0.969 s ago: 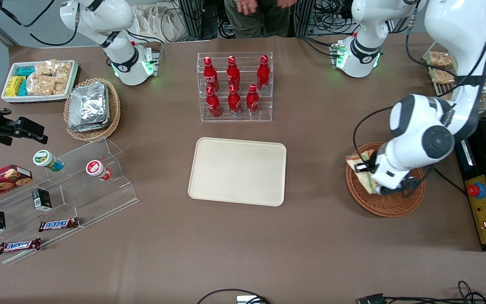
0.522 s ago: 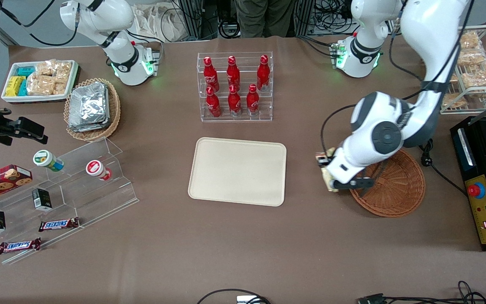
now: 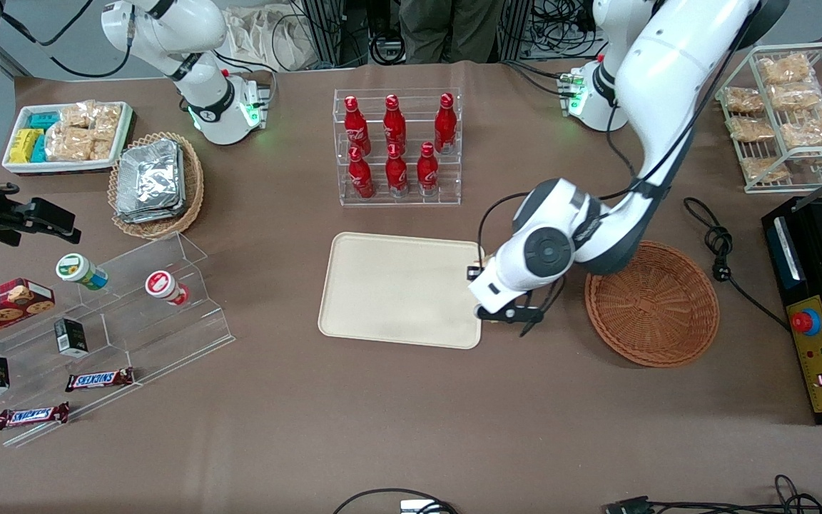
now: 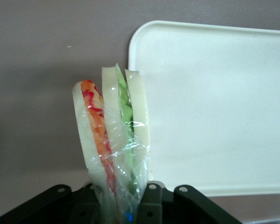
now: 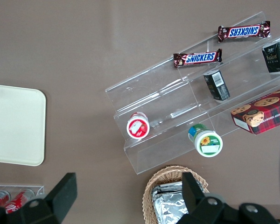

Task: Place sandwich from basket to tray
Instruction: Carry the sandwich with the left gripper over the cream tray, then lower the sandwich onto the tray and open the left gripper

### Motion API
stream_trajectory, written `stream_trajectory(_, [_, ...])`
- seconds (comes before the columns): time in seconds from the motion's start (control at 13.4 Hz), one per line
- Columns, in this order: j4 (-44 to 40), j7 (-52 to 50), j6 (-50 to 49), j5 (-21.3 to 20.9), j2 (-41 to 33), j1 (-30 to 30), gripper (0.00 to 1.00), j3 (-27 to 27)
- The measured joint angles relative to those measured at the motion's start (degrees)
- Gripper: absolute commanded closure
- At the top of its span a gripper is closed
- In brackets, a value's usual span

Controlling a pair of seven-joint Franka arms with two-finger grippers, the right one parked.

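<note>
- Right now the gripper [image 4: 126, 205] is clamping the sandwich [image 4: 113, 140] by its lower end, its dark fingers [image 4: 151, 200] pressing on either side of the clear wrapping.
- Wrapped in plastic film, the sandwich is standing upright in the grip, showing pale bread slices with a red-orange layer on one side and a green layer on the other.
- Seen from the front, the gripper [image 3: 488, 293] is hanging just above the edge of the tray [image 3: 397, 285] that faces the basket [image 3: 652, 305], with the arm's wrist covering nearly all of the sandwich.
- In the wrist view, the tray [image 4: 214, 107] is lying just beside the sandwich, which is lining up over the brown worktop [image 4: 46, 70] right at the tray's rounded corner.
- The basket is sitting on the worktop [image 3: 411, 414] near the tray, toward the working arm's end, and is showing only its woven bottom.
- Farther from the front camera than the tray, a clear rack of red bottles [image 3: 397, 146] is standing upright.
</note>
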State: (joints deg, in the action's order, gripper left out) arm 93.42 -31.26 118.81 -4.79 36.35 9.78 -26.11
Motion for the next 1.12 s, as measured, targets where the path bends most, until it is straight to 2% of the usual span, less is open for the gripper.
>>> stream_trajectory(0.45, [-4.10,-0.67,-0.06,-5.36,6.16,4.34,0.83,0.01])
stream_trajectory(0.67, [-4.30,-1.04,-0.10,-5.81,7.04,6.69,0.80,0.01])
stream_trajectory(0.75, [-4.31,-1.43,-0.17,-5.89,7.32,7.05,0.72,0.02])
stream_trajectory(0.82, [-4.31,-1.82,-0.22,-5.94,7.72,7.14,0.59,0.04])
stream_trajectory(0.89, [-4.31,-2.13,-0.22,-5.99,8.16,7.14,0.05,0.15])
stream_trajectory(0.97, [-4.32,-2.28,-0.22,-6.04,8.54,7.13,0.00,0.30])
stream_trajectory(1.12, [-4.40,-2.44,-0.20,-7.55,8.85,7.14,0.00,0.41])
